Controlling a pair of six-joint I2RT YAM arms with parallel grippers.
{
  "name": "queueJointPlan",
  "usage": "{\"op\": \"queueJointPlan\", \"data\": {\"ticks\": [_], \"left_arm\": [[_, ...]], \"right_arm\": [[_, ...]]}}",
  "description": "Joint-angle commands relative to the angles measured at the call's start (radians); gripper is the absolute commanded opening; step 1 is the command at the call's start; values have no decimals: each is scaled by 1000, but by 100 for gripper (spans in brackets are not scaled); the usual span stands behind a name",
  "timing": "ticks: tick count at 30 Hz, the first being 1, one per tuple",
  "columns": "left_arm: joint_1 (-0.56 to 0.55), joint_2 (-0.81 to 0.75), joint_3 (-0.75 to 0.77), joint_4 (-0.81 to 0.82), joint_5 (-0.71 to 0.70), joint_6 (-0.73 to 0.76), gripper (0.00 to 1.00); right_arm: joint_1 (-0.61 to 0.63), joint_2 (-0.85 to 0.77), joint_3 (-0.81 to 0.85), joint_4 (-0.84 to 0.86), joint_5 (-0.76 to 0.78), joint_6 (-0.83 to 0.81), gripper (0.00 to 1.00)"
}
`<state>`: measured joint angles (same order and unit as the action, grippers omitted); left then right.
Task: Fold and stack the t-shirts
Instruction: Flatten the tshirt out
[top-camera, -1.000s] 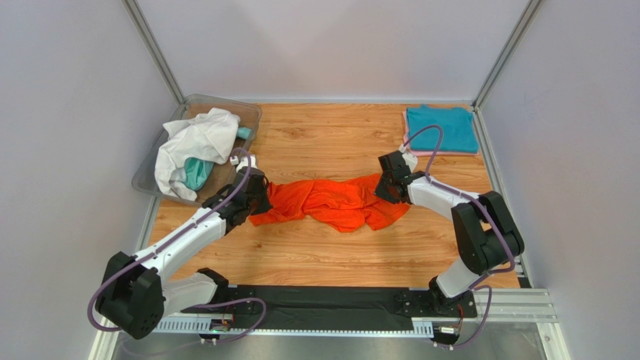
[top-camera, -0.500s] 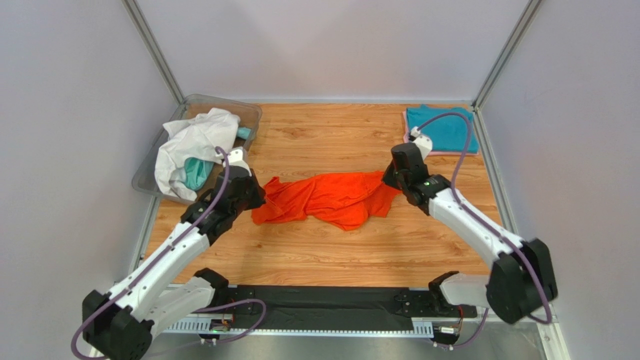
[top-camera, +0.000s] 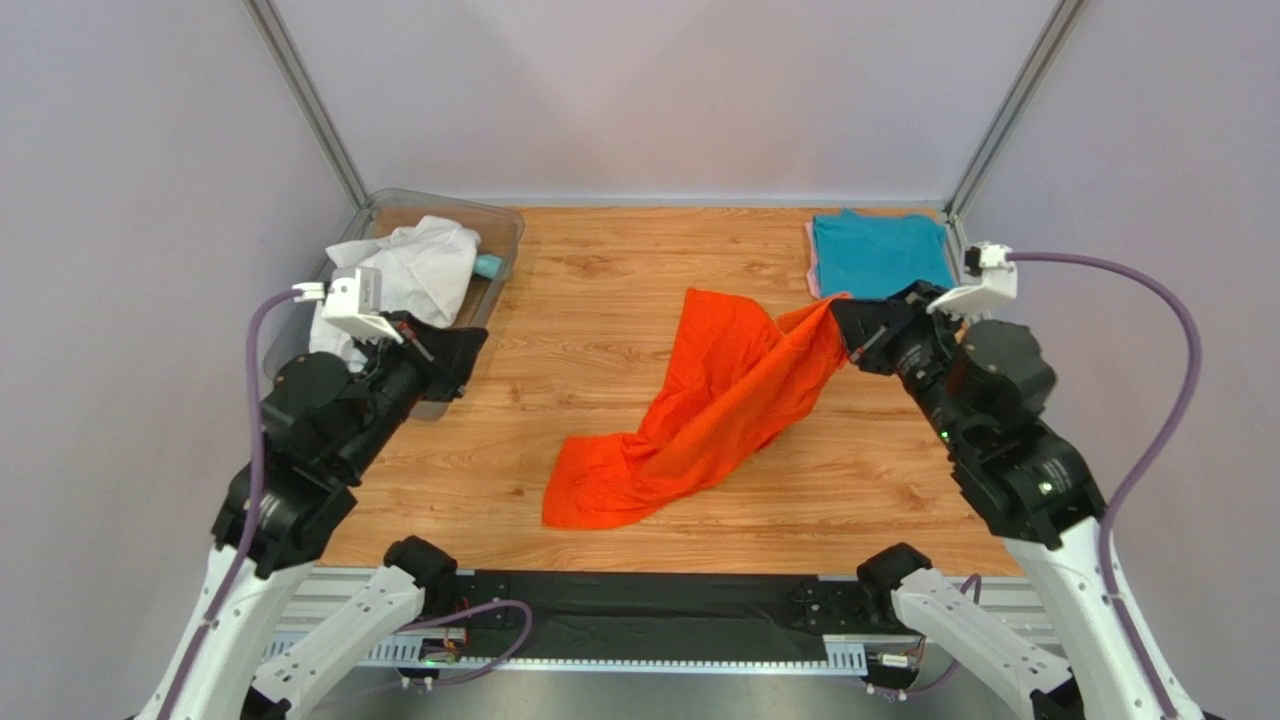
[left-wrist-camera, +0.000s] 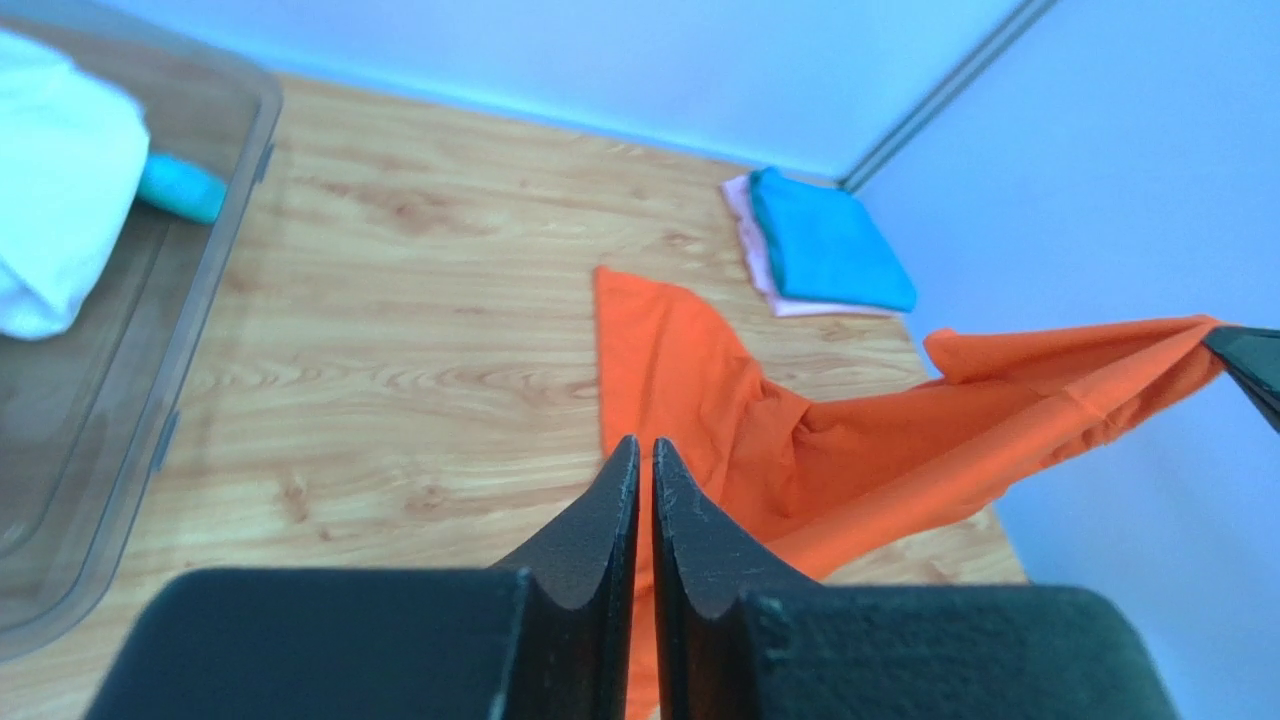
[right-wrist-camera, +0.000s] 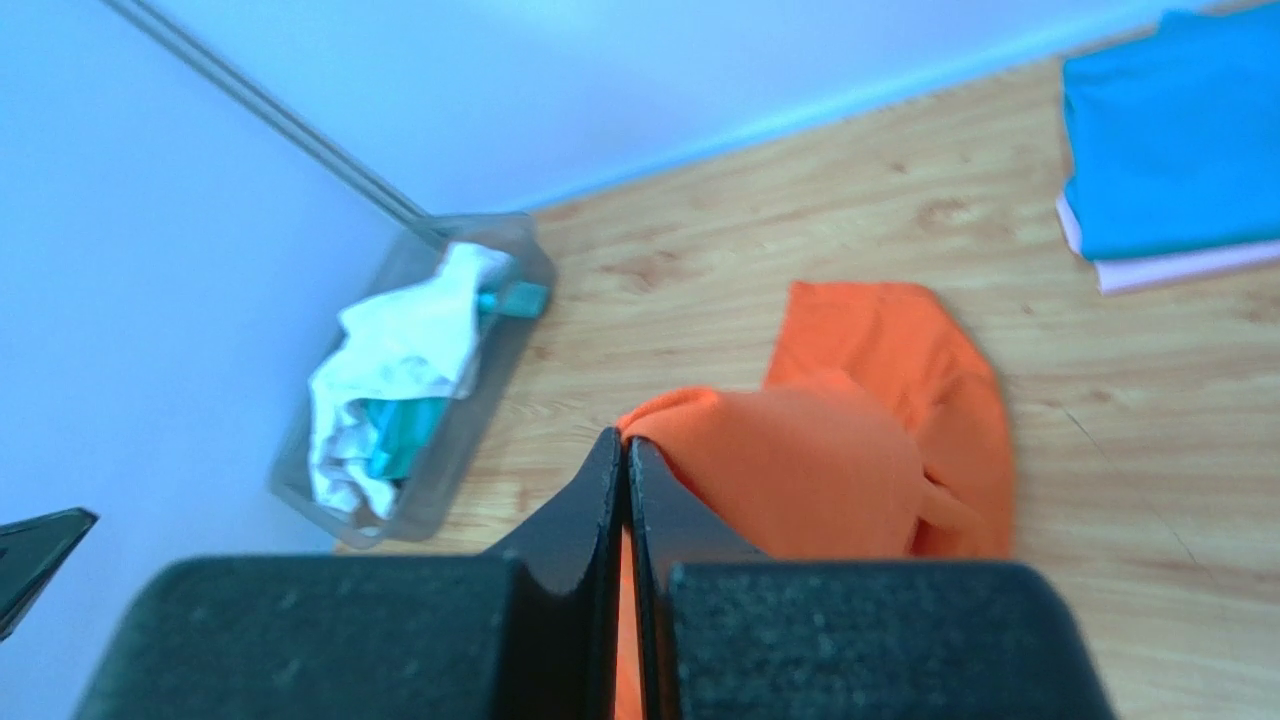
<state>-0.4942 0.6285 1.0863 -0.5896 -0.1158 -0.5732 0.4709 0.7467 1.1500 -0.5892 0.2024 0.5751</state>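
Your right fingers (right-wrist-camera: 597, 503) pinch one edge of the orange t-shirt (top-camera: 706, 405) and hold it raised over the right side of the counter (top-camera: 601, 270). The cloth slopes down from them, and its lower end lies on the wood near the front middle. Your left fingers (left-wrist-camera: 609, 518) are pressed almost together on nothing, raised near the right edge of the clear bin (top-camera: 466, 210) that holds the white t-shirt (top-camera: 406, 263). A folded teal t-shirt (top-camera: 879, 252) lies on a pink one (right-wrist-camera: 1165, 270) in the back right corner.
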Motion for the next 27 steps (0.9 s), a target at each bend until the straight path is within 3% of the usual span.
{"op": "queueJointPlan", "data": {"ticks": [1, 7, 10, 12, 13, 14, 20, 27], "left_arm": [[0, -18, 104, -52, 94, 50, 12], [0, 34, 63, -59, 191, 7, 12], [0, 63, -70, -12, 275, -45, 36], [0, 77, -191, 60, 355, -94, 70], [-1, 100, -228, 82, 381, -109, 92], [-6, 114, -261, 102, 416, -138, 99], [-202, 249, -404, 272, 326, -175, 100], [-435, 590, -421, 336, 303, -249, 100]], "right_arm": [[5, -36, 135, -63, -112, -49, 0], [5, -44, 145, -119, -170, -52, 0], [5, -55, 65, -124, -150, -32, 0], [5, -72, -24, -127, -107, -15, 0], [5, -78, -51, -127, -91, -12, 0], [5, -84, -105, -129, -75, -9, 0], [5, -132, -245, -153, 46, 8, 0], [2, -150, -306, -211, 106, 0, 0]]}}
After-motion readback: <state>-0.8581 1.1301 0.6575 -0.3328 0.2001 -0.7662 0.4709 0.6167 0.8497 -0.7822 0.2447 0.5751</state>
